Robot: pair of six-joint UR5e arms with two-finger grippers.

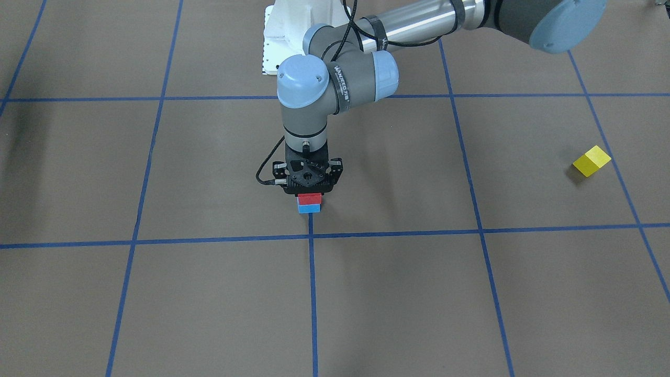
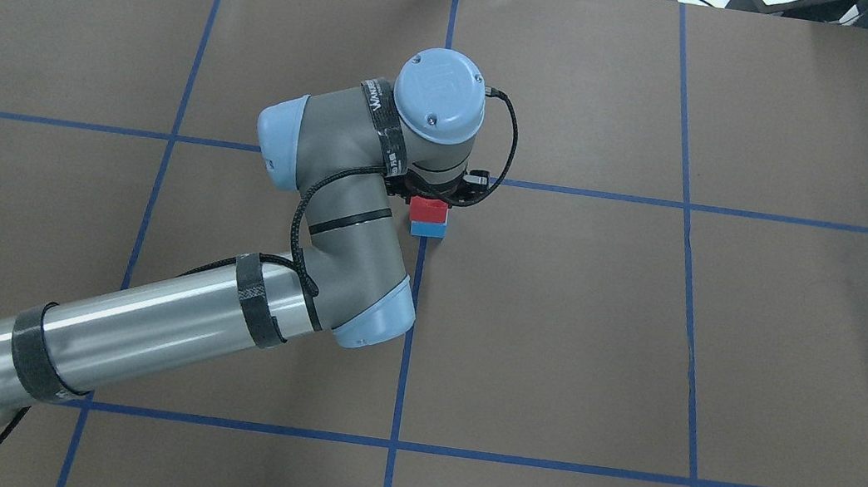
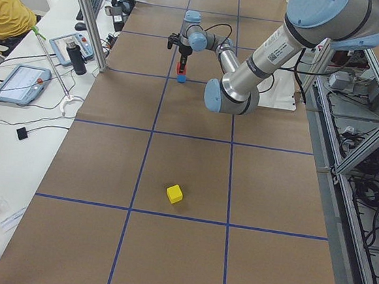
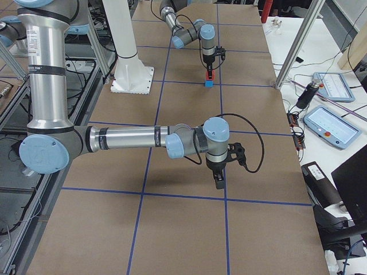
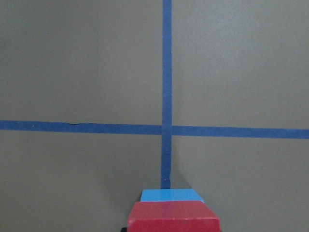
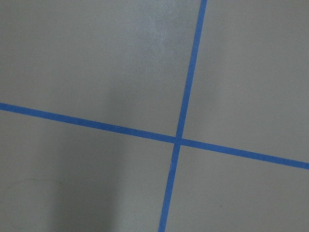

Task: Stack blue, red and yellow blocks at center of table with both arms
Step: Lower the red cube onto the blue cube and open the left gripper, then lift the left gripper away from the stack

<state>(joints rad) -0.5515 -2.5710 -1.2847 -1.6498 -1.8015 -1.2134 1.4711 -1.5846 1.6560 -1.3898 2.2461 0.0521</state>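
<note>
The red block (image 1: 309, 198) sits on the blue block (image 1: 309, 208) mid-frame on the worktop (image 1: 398, 293), held in the left pincer's grip. The yellow block (image 1: 591, 161) lies far right. Whether the right pincer (image 4: 219, 179) is open or closed cannot be told.

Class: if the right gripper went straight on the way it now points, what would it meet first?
The right gripper points straight down. Its wrist view shows only the brown table cover and a blue tape crossing, so it would probably touch the cover near that crossing first.
</note>
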